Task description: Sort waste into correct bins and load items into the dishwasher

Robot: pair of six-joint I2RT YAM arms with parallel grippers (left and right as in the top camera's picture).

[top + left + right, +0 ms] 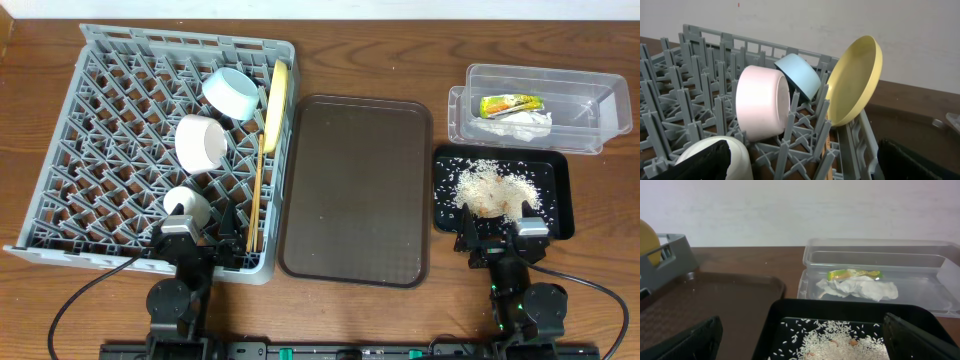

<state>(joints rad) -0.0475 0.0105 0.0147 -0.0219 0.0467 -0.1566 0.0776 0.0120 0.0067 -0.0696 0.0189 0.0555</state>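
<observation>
The grey dish rack holds a light-blue bowl, a white bowl, a small white cup, a pale-yellow plate on edge and wooden chopsticks. The clear tub holds the snack wrapper and the white tissue. The black tray holds rice and scraps. My left gripper is open and empty at the rack's near edge, next to the cup. My right gripper is open and empty at the black tray's near edge.
A large dark brown serving tray lies between the rack and the bins. In the left wrist view the white bowl, blue bowl and plate stand ahead among the rack's dividers.
</observation>
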